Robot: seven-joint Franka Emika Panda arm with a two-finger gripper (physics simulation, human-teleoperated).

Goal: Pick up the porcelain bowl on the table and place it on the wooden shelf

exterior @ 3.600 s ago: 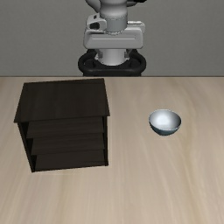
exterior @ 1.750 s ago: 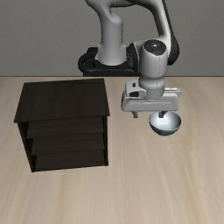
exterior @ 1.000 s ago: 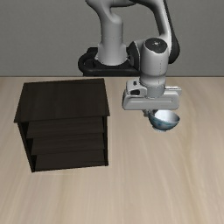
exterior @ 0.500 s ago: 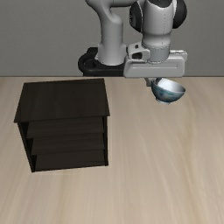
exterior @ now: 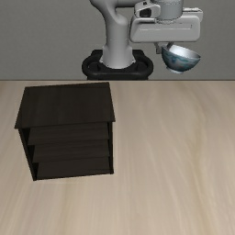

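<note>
since half a second ago the gripper point(exterior: 173, 46) has climbed, lifting the porcelain bowl point(exterior: 182, 58) well clear of the table point(exterior: 165, 174). it grips the tilted bowl by its rim, at one o'clock in the exterior view. the wooden shelf point(exterior: 66, 104) sits at nine o'clock. a rim pinch could slip on the swing across and drop the bowl. the tabletop is pale wood, the wall point(exterior: 37, 37) plain grey.

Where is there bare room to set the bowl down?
The shelf's top is bare. So is the table from the shelf to the exterior view's right edge, and the strip in front. Tight: the shelf's low compartments. The hand holds the bowl above.
</note>
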